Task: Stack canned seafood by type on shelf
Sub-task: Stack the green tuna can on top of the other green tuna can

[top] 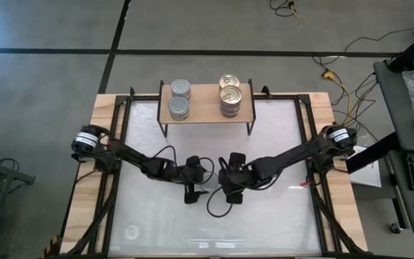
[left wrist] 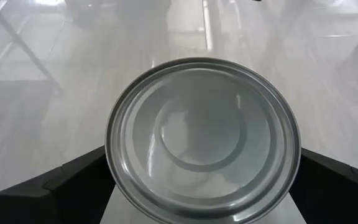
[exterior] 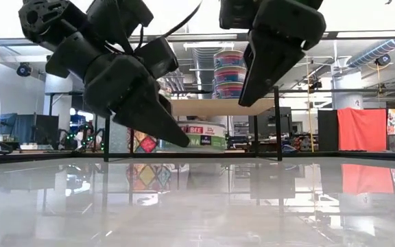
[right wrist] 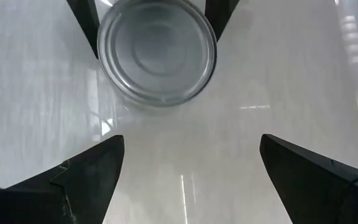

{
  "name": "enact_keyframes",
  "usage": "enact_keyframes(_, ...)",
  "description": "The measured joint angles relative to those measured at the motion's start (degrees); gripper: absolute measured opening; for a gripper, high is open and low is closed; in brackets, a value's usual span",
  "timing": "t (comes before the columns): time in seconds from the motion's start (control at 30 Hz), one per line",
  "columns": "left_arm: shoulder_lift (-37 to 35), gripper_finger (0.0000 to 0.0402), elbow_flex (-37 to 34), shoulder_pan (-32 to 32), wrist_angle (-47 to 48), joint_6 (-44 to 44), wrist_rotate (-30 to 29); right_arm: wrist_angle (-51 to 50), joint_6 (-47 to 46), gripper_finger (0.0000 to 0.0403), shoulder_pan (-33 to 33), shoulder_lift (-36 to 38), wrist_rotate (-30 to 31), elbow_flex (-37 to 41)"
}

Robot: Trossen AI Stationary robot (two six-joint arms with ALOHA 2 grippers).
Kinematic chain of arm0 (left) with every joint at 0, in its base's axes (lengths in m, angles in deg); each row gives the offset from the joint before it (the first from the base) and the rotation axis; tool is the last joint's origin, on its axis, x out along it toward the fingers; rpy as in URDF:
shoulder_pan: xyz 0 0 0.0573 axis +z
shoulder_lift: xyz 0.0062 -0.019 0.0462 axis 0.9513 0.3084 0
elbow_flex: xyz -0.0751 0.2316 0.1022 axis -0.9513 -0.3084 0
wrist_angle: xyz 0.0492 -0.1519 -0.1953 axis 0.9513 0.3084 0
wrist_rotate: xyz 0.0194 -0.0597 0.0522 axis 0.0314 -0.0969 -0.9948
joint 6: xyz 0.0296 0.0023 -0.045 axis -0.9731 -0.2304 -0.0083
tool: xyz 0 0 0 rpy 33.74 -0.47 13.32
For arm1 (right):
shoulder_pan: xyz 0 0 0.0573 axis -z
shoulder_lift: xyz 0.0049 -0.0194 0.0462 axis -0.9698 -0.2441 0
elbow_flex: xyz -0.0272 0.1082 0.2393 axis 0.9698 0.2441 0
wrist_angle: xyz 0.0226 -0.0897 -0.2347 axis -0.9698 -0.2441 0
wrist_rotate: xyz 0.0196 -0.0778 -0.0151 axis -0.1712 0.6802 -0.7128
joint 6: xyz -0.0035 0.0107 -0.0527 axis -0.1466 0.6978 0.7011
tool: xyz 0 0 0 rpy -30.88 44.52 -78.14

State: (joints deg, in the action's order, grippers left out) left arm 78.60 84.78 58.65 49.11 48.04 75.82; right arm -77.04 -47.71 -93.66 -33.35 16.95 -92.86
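The small light-wood shelf on thin black legs (top: 207, 103) stands at the far edge of the white tabletop (top: 264, 216). On it, two plain silver-grey round tins (top: 180, 98) sit side by side at its left end, and shiny gold-lidded tins (top: 230, 95) are stacked at its right end, so most of the sorting looks done.

One more silver-grey lidded tin (left wrist: 202, 140) is left: it sits between the spread fingers of the left gripper (top: 195, 188), near the middle of the tabletop. Whether the fingers press its sides or only bracket it I cannot tell. The right wrist view shows the same tin just beyond the right gripper (top: 225, 193), whose fingers are spread and hold nothing.

My judgement: this last silver tin belongs with the silver pair at the shelf's left end, and then the task should be finished
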Motion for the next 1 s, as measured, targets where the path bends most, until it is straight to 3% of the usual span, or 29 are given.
enact_keyframes(0.27, -7.34, 0.04, 0.0, 0.0, 5.83, -0.01, 5.88, -2.77, -2.7, 0.0368, -0.54, 0.48, 0.76, 0.04)
enact_keyframes(0.67, -30.66, 0.04, 0.0, 1.47, 24.64, -2.68, 6.01, 0.34, -3.52, 0.0368, -0.71, 0.48, 2.09, 0.04)
enact_keyframes(0.87, -41.55, 0.04, 0.0, 9.24, 32.9, -5.04, 5.69, 4.42, -4.56, 0.0368, -0.81, 0.26, 2.71, 0.04)
enact_keyframes(1.0, -46.04, 0.04, 0.07, 18.16, 31.98, -7.63, 5.02, 6.18, -4.33, 0.0368, -0.85, 0.17, 2.72, 0.26)
